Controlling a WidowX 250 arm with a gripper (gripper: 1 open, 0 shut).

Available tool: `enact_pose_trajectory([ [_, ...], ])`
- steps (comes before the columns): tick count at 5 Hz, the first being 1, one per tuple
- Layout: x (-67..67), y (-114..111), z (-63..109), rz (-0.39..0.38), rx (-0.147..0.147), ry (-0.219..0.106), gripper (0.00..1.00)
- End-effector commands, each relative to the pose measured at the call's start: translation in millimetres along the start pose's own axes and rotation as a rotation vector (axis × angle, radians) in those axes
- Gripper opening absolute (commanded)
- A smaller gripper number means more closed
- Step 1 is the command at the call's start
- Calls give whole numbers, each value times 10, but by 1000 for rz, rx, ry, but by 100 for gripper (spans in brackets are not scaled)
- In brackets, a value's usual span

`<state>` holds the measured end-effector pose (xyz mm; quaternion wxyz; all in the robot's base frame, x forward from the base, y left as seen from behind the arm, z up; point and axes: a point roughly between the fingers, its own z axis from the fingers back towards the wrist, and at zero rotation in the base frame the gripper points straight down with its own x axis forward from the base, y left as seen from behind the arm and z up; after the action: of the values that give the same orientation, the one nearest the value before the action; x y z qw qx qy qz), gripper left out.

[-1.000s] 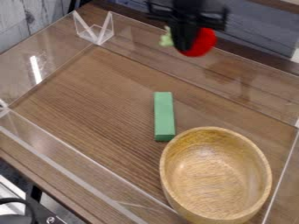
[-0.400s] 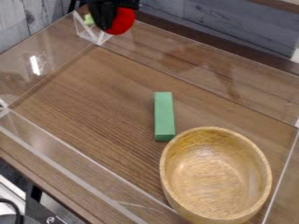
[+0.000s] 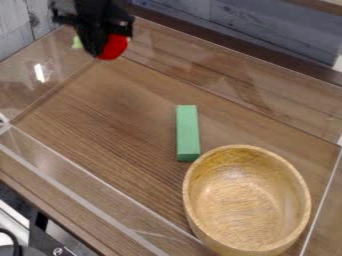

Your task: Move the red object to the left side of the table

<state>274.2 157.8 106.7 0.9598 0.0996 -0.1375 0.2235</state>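
- Red object (image 3: 112, 45) sitting in the upper left of the frame, hanging above the table (image 3: 107, 120), near the clear acrylic wall (image 3: 40, 70) at the left edge.
- Gripper (image 3: 96, 38), black, coming in from the top edge, fingers clenching the red object; only the fruit's lower right side is showing below it.
- Green block (image 3: 187, 133) lying flat at frame centre, well apart from the fruit.
- Wooden bowl (image 3: 249, 202) resting at lower right, just beside the block's lower end.
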Motion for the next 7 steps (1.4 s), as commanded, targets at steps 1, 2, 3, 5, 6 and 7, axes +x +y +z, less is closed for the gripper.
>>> enact_pose_trajectory([
  [1, -41, 119, -106, 84, 35, -14, 0],
  [2, -106, 170, -302, 156, 50, 17, 0],
  [3, -142, 207, -480, 235, 55, 63, 0],
  [5, -162, 189, -711, 410, 50, 166, 0],
  [6, -181, 161, -796, 497, 48, 226, 0],
  [7, -204, 129, -867, 570, 35, 291, 0],
])
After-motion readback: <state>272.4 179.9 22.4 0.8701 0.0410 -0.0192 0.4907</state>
